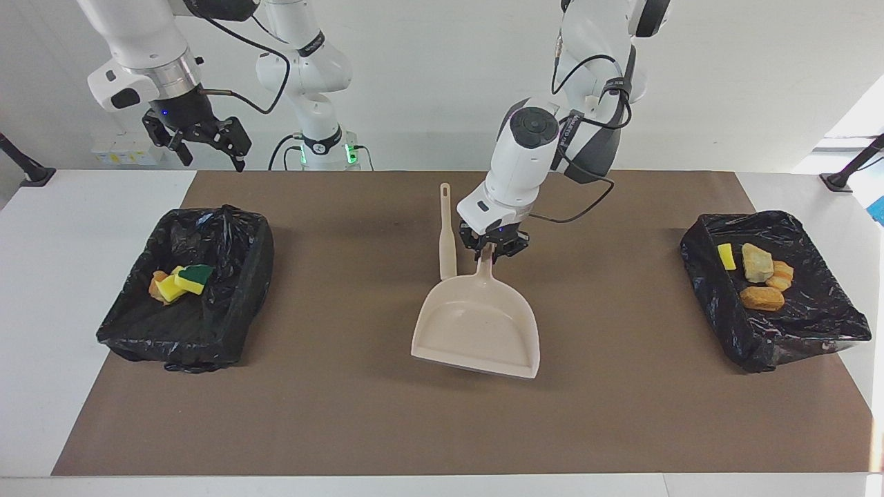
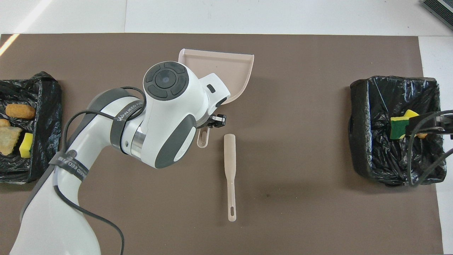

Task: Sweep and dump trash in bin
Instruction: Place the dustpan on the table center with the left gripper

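A beige dustpan [image 1: 476,324] hangs empty above the brown mat [image 1: 345,414] at mid-table; it also shows in the overhead view [image 2: 226,67]. My left gripper [image 1: 493,254] is shut on its handle [image 2: 202,138]. The trash lies in two black-lined bins. The bin [image 1: 255,228] at the right arm's end holds a green-backed yellow sponge [image 1: 193,277] and an orange lump [image 1: 157,286]. The bin [image 1: 697,262] at the left arm's end holds a yellow sponge piece [image 1: 726,256], a pale beige chunk [image 1: 757,263] and orange lumps [image 1: 762,298]. My right gripper [image 1: 213,159] is open and empty, raised over its bin [image 2: 357,106].
A slim beige brush handle [image 1: 447,235] lies flat on the mat beside the dustpan's handle, toward the right arm's end; it also shows in the overhead view [image 2: 230,173]. White table borders the mat at both ends. The left arm hides part of the dustpan from overhead.
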You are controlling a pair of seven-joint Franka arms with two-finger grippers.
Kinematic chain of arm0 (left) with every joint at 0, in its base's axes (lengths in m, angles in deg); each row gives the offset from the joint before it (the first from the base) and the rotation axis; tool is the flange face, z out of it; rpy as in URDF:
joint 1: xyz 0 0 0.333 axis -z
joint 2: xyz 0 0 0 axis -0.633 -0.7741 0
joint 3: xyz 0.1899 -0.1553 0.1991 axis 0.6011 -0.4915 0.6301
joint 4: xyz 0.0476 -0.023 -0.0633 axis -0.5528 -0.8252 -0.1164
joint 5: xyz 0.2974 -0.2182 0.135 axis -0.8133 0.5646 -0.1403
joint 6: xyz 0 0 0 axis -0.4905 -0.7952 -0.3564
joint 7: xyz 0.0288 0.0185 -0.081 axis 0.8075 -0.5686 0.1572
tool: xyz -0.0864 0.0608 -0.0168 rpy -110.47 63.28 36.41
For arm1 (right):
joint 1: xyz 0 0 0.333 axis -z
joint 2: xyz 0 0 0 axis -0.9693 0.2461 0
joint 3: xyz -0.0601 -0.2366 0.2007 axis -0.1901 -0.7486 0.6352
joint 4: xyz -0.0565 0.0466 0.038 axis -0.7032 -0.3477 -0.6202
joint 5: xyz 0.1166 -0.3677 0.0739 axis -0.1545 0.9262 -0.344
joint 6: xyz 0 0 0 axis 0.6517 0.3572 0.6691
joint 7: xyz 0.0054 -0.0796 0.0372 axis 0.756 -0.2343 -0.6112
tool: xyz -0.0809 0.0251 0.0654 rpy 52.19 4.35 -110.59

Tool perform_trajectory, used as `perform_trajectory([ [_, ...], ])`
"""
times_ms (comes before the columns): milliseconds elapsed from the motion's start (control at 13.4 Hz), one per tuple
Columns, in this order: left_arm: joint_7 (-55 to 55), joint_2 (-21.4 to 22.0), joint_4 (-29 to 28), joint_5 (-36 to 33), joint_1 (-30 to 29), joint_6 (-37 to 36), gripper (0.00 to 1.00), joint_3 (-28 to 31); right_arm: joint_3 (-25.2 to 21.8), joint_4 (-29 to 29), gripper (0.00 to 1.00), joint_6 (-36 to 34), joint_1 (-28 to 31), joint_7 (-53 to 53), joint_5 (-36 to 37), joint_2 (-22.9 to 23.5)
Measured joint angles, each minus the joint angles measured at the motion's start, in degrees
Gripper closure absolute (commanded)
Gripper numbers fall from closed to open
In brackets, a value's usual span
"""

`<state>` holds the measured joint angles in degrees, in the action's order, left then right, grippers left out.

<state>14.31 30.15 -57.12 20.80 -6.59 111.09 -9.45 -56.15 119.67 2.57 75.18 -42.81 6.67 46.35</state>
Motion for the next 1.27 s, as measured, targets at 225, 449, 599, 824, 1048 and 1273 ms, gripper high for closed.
perform_trajectory([
  [225, 0.04, -4.6, 3.45, 0.0, 0.23, 1.55, 1.0, -0.22, 0.0, 0.0, 0.0, 0.0, 0.0, 0.0, 0.0, 0.0],
  [449, 0.15, -7.2, 4.49, 0.0, 0.47, 5.97, 1.0, -0.35, 0.0, 0.0, 0.0, 0.0, 0.0, 0.0, 0.0, 0.0],
  [599, 0.64, -9.11, 4.5, 0.0, 1.43, 8.62, 1.0, -0.46, 0.0, 0.0, 0.0, 0.0, 0.0, 0.0, 0.0, 0.0],
  [824, 1.29, -10.14, 4.51, 0.1, 2.13, 10.4, 1.0, -0.57, 0.0, 0.0, 0.0, 0.0, 0.0, 0.0, 0.0, 0.0],
  [1048, 3.49, -10.45, 4.33, 0.22, 2.38, 10.53, 1.0, -0.61, 0.0, 0.0, 0.0, 0.0, 0.0, 0.0, 0.0, 0.0],
  [1273, 6.18, -10.78, 4.22, 0.51, 2.4, 10.61, 1.0, -0.49, 0.0, 0.0, 0.0, 0.0, 0.0, 0.0, 0.0, 0.0],
])
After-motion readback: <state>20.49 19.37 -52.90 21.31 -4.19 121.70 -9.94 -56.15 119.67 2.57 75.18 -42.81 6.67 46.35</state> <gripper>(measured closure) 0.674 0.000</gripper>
